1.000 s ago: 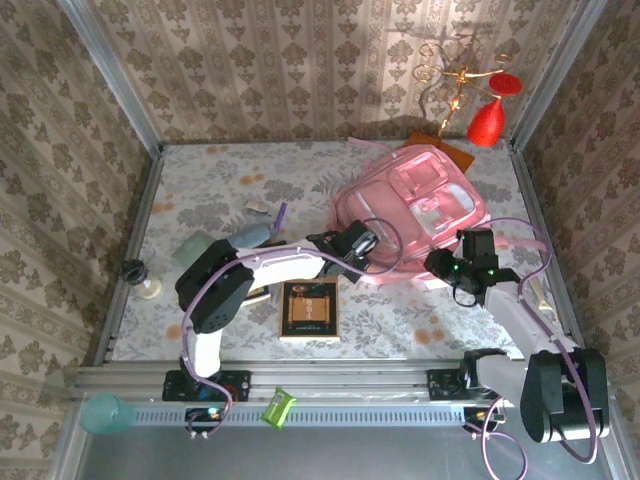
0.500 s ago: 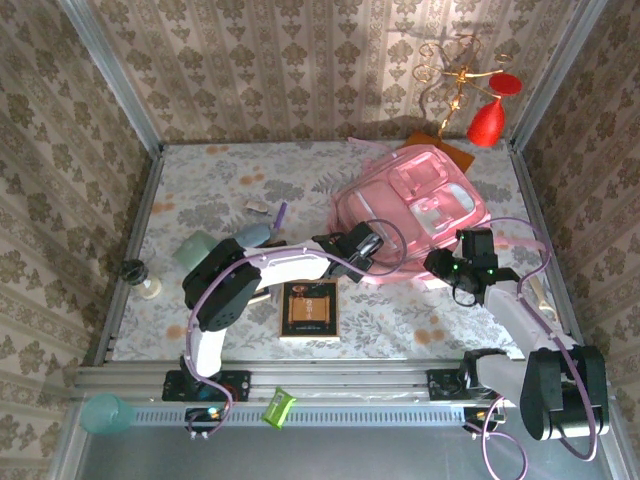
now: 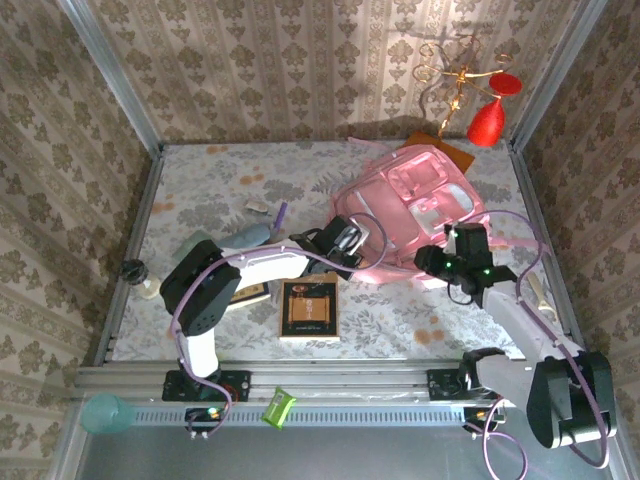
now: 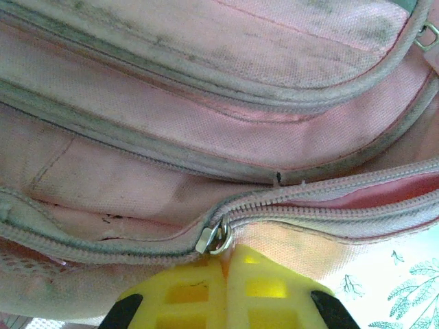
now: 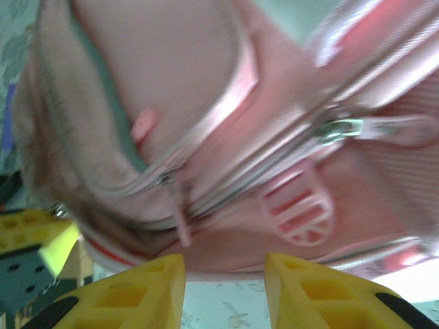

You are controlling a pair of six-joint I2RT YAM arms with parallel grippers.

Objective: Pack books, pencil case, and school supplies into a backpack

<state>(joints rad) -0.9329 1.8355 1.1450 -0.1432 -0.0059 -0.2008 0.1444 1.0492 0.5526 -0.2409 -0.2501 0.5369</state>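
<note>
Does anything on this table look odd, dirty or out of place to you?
The pink backpack lies skewed toward the far right of the table, and up close grey grime streaks mark it. A small green packet sits on the front rail.

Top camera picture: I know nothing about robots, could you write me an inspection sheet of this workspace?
Surface: floral tablecloth, flat.
Job's things: pink backpack lying at right rear; brown book near the front; purple pen loose.
Clutter: red ornament in the back corner; small green object on the front rail.
End effectors: left end effector shut at a zip pull; right end effector open beside the backpack.
Cables: purple cables, hanging in loose loops.
Surroundings: patterned walls.
</note>
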